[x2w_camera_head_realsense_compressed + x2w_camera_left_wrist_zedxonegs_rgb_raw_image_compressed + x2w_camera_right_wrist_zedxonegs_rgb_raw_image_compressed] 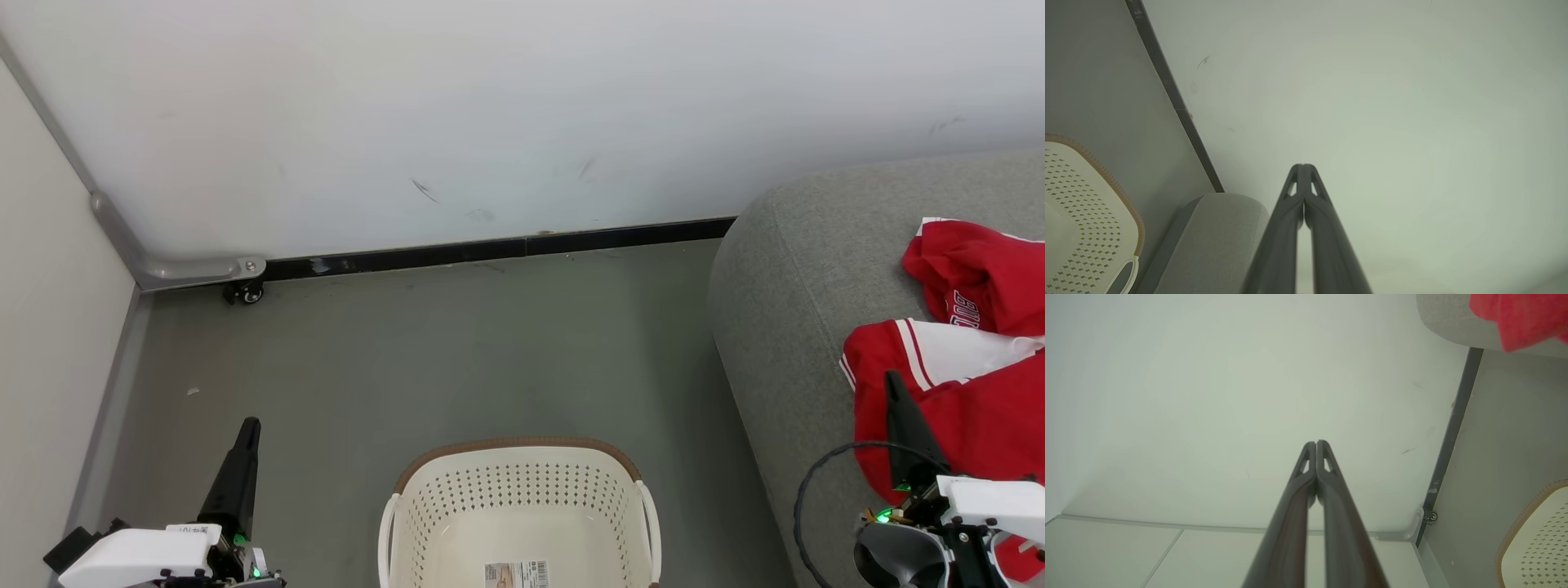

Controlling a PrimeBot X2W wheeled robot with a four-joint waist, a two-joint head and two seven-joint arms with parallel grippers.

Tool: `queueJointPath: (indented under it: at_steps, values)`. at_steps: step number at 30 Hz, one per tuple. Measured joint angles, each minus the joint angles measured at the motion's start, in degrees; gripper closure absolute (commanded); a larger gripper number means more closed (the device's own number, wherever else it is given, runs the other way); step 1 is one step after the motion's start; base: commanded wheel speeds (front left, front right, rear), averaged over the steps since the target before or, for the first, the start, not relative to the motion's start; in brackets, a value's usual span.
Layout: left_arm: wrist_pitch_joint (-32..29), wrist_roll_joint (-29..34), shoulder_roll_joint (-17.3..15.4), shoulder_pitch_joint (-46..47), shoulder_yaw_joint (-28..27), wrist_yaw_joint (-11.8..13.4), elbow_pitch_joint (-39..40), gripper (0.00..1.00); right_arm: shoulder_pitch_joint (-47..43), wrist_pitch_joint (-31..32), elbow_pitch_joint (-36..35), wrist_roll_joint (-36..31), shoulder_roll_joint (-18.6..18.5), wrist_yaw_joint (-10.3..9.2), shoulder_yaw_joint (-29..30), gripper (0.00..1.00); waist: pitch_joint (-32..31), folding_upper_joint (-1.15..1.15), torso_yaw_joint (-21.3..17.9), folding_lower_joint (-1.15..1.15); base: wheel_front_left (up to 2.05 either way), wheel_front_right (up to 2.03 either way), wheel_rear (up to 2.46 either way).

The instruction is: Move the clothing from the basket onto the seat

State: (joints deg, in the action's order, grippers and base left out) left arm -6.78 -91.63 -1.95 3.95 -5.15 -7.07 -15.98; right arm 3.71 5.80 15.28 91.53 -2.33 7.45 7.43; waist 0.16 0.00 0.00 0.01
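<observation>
1. Ahead of me stands a pale wall [490,106] with a black baseboard [506,247] along its foot and a grey floor [424,359] below. In the left corner a grey metal rail [196,268] bends along the wall, with a small black caster [246,292] under its end.
2. A black cable [849,447] loops up beside my right arm, in front of the seat [784,286].
3. My left claw [250,425] points up over the floor, left of the basket [514,443] and apart from it. In its wrist view the fingers meet at the tips with nothing between them.
4. My right claw [892,377] is pinched together the same way and grips nothing. In the head view it overlaps the clothing [980,408]; I cannot tell whether it touches the fabric.
5. Open floor runs from the basket's far brown rim to the baseboard. A narrower strip of floor separates the basket from the seat's rounded grey edge.
6. The clothing lies on the seat at my right as two crumpled bright red garments. The farther one shows white lettering, and the nearer one shows white stripes and a white panel.
7. The basket sits low in the middle, cream with perforated sides. Its bare bottom shows a barcode label [516,574].
</observation>
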Motion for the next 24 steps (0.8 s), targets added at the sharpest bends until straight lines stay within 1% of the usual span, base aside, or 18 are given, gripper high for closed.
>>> queueJointPath:
  at_steps: [24]
  values:
    - [0.1, 0.0, 0.0, 0.0, 0.0, 0.0, 0.0, 1.0, 0.0, 0.0, 0.0, 0.0, 0.0, 0.0, 0.0, 1.0, 0.0, 0.0, 0.0, 0.0, 0.0, 0.0, 0.0]
